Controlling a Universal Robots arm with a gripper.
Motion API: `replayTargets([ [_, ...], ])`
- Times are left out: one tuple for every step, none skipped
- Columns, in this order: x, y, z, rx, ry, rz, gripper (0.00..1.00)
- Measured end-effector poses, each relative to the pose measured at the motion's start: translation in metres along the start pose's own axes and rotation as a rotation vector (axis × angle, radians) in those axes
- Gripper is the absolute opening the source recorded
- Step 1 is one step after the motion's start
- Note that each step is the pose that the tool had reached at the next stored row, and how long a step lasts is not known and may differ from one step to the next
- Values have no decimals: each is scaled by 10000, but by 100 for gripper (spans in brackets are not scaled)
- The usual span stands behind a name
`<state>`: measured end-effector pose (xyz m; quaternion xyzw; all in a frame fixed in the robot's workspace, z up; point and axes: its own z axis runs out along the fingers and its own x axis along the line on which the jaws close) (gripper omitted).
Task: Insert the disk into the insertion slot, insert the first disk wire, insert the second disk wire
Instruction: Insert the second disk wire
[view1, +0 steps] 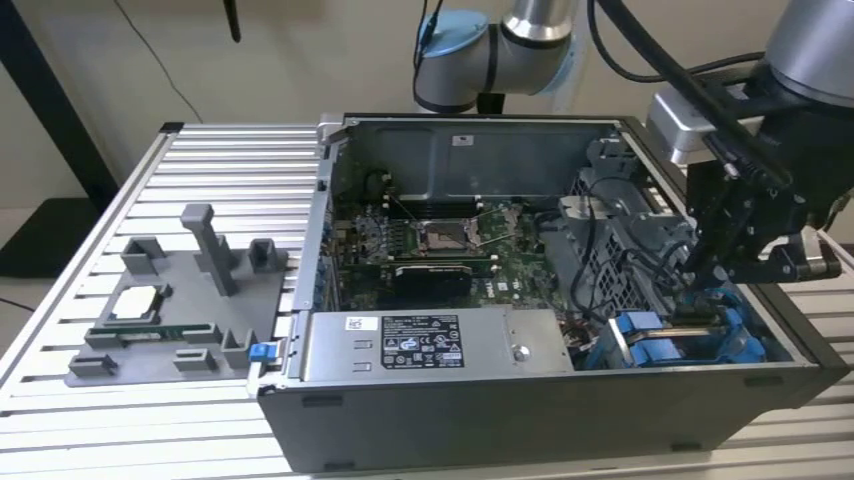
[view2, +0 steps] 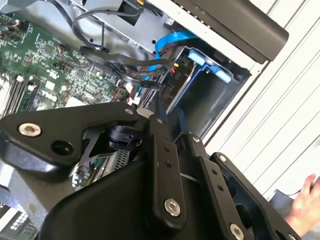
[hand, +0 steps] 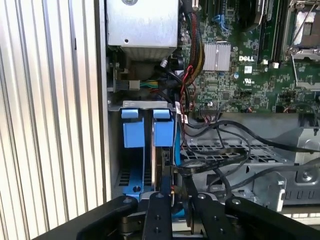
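Note:
The disk (hand: 162, 162) stands edge-on in the insertion slot (hand: 132, 135), between two bright blue tabs in the first wrist view. In the exterior view the slot (view1: 687, 345) is the blue bay at the open case's near corner, on that view's right. My gripper (view1: 697, 300) reaches down into it at the disk's end. In both wrist views the gripper (hand: 175, 186) (view2: 176, 129) has its fingers open. Black and red wires (view2: 135, 70) run toward the blue bay (view2: 220, 75).
A grey labelled power-supply box (view1: 427, 345) sits beside the bay. Behind it are the green motherboard (view1: 427, 240) and a perforated metal cage (view1: 614, 250) draped with cables. A grey fixture (view1: 174, 300) with parts lies on the slatted table (view1: 227, 150). A person's hand (view2: 306, 200) shows nearby.

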<state>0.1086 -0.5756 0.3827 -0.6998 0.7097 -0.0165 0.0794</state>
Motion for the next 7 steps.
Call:
replayTargets([
  [0, 0, 0, -3, 0, 0, 100],
  [0, 0, 0, -7, 0, 0, 100],
  [0, 0, 0, -10, 0, 0, 100],
  [0, 0, -1, -13, 1, 1, 100],
  [0, 0, -1, -16, 1, 1, 100],
  [0, 0, -1, -19, 2, 1, 100],
  [0, 0, -1, -22, 1, 2, 100],
])
